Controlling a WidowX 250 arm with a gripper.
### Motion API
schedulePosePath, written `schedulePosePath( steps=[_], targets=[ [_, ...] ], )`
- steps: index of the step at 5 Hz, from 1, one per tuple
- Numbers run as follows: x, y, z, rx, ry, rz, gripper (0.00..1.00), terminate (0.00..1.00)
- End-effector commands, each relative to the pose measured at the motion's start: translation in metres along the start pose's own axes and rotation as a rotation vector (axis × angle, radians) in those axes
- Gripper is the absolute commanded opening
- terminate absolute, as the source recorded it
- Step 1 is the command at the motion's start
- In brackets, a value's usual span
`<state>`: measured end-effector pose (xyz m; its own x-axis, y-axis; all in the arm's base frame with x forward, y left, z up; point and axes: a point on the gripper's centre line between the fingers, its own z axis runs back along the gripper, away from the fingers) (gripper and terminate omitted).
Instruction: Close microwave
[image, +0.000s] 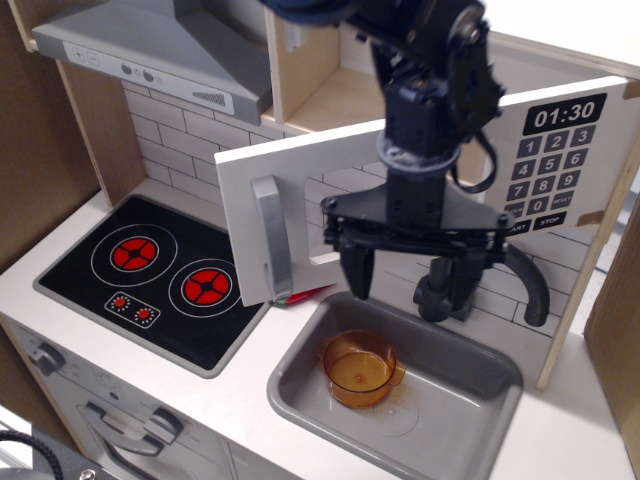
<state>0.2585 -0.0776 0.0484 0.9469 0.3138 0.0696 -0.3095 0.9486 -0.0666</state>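
You're looking at the pale wooden toy microwave (420, 160) with its wide white door hanging open, swung out over the counter from its hinge on the right. The door is a flat painted board with a clear window; its grey bar handle (271, 237) runs upright near the free left edge, and the black clock and number keypad (551, 160) sit at the hinge end.

Your black gripper (411, 283) hangs right in front of the window, pointing down, its two dark fingers (359, 270) spread wide apart and holding nothing. They dangle just above the grey rounded plastic sink (480, 400) at the counter's front-right.

In that basin sits a translucent amber plastic cup (361, 367), well below the fingertips. A black curved faucet (525, 280) rises behind the sink, partly hidden by the gripper.

Over at the left edge you have the flat glossy black cooktop (90, 290) with red ring burners, and above it the grey slanted range hood (170, 45). Open room lies left of the handle, over the cooktop; the door's free edge stands clear there.
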Motion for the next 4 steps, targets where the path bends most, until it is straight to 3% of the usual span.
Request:
schedulePosePath(
  steps=[1, 2, 4],
  targets=[
    [0.026, 0.029, 0.019, 0.016, -0.17, -0.068, 1.0, 0.0],
    [0.048, 0.044, 0.024, 0.065, -0.217, -0.088, 1.0, 0.0],
    [0.101, 0.055, 0.015, 0.066, -0.257, -0.13, 1.0, 0.0]
  ],
)
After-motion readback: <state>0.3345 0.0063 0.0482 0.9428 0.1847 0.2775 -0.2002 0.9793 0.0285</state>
